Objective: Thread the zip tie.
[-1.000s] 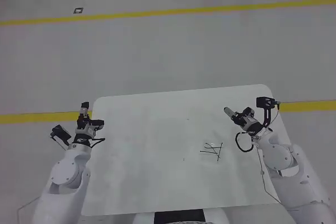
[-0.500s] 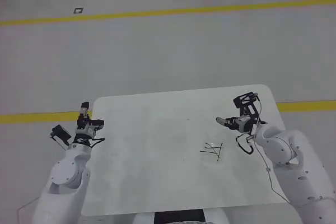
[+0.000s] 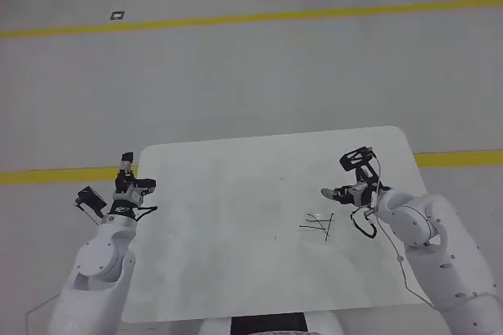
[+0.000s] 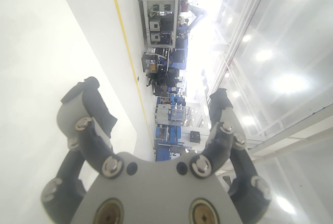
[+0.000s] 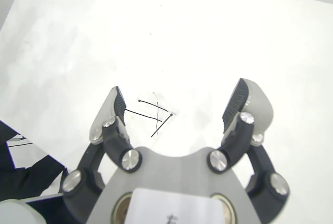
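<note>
White worktop (image 3: pixel 226 218), and out at its left edge the left gripper (image 4: pixel 153 88) hangs with its jaws spread wide, nothing between them, aimed off past the edge toward the room. Across the bare middle, toward the front-right part of the worktop, lie the zip ties (image 3: pixel 318 224): a few thin black strips, flat on the surface and crossing one another in a loose tangle. Near them, on the right-edge side, hovers the right gripper (image 5: pixel 179 87), jaws wide apart and empty, ribbed pads (image 5: pixel 232 103) facing in, the strips lying below the gap. Nothing is picked up yet, so the threading looks not yet begun. Now the danger: those strips overlap, so a close could pinch two at once or drag the whole tangle sideways. They are thin and lie flat, so the pads may scrape the worktop and slip off. And a grab at mid-length would leave head and tail awkward to offer to the far-off left gripper.
</note>
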Robot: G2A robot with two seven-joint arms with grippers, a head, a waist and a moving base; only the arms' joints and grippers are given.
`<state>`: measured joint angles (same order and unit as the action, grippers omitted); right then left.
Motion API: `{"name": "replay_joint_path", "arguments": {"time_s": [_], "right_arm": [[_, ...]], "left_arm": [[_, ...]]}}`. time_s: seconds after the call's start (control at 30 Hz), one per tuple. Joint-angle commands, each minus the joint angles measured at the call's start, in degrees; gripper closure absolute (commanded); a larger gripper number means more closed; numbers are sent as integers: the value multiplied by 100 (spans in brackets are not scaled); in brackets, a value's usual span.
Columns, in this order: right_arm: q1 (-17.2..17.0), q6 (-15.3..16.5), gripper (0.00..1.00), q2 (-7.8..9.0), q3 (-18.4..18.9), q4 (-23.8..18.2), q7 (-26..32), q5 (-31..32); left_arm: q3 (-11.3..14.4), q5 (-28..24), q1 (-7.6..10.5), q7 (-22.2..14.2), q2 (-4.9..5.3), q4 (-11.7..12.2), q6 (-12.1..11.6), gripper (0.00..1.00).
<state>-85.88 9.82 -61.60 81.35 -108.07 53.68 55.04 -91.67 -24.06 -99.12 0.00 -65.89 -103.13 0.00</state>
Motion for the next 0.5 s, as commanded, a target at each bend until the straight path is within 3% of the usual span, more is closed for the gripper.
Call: {"name": "replay_joint_path", "arguments": {"time_s": [0.0, 0.3, 0.47], "right_arm": [[107, 124, 0, 10, -105, -64, 392, 197], [543, 413, 0, 35, -622, -216, 2009, 167], [609, 379, 0, 41, -782, -98, 2333, 67]], "left_arm": [[0, 0, 0, 0, 0, 0, 0, 0], [0, 0, 0, 0, 0, 0, 0, 0], [0, 0, 0, 0, 0, 0, 0, 0]]}}
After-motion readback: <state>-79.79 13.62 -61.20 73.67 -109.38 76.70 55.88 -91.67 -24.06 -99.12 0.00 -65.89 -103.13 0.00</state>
